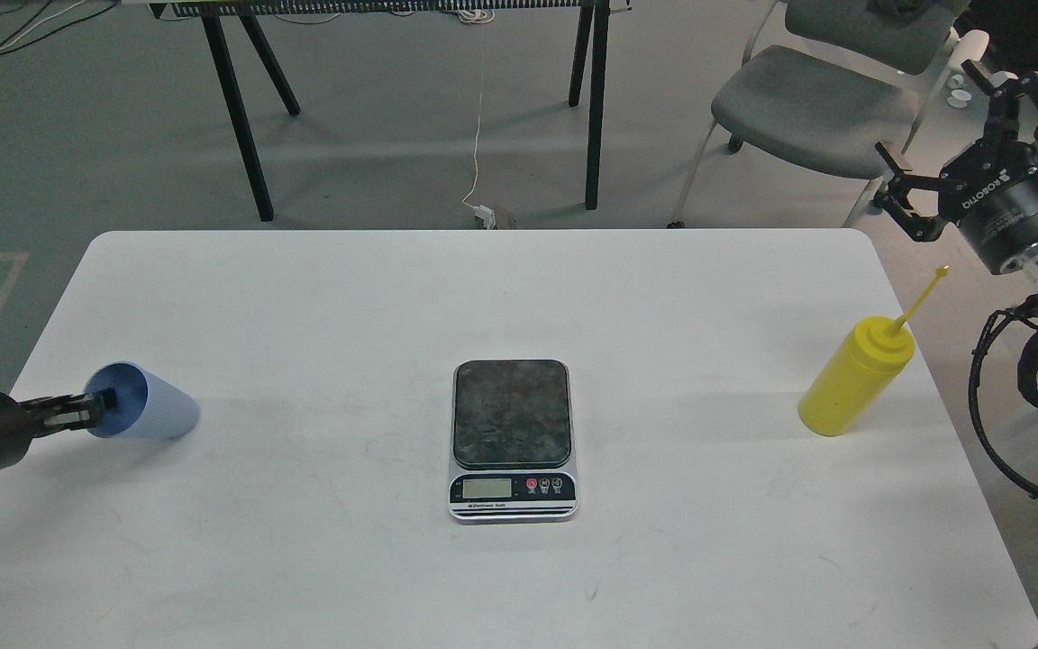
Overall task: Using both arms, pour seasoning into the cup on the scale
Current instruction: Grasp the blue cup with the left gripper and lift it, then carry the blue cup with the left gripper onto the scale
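The light-blue cup [155, 414] stands tilted near the table's left edge, its mouth facing up and left. My left gripper [92, 410] comes in low from the left with its dark fingertips at or just inside the cup's mouth; I cannot tell the fingers apart. The scale [512, 438] sits at the table's middle with its plate bare. The yellow seasoning bottle [854, 383] stands upright near the right edge, its cap stick pointing up and right. My right gripper [956, 135] is open and empty, in the air above and to the right of the bottle.
The white table [348, 297] has rounded corners. Behind it stand a grey chair [807, 99] at the back right and black trestle legs [240, 117]. Black cables [1006, 424] hang off my right arm beside the table's right edge.
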Available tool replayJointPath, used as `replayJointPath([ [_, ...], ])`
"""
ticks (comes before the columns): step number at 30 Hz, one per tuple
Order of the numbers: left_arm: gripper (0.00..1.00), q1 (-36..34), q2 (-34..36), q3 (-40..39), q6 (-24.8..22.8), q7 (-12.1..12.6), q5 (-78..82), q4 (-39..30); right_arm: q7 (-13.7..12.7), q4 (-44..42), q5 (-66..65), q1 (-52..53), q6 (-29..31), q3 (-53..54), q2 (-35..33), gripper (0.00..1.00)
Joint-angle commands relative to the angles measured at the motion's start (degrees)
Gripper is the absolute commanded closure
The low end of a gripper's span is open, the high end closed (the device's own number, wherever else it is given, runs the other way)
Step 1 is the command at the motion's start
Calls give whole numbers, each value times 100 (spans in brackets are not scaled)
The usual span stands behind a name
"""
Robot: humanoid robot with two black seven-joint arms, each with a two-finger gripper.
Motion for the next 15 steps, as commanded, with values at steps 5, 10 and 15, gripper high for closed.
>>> replayJointPath([
  [5,100,-699,424,-22,-622,0,22,-1038,-1,-3,-1,-6,0,4,-9,1],
  [10,100,-1789,477,-4,-1219,0,189,-1785,-1,-12,-1,-6,0,21,-9,1],
  [15,100,-2519,-22,5,-1800,0,1294,-2251,8,-12,-1,-6,0,65,0,1],
])
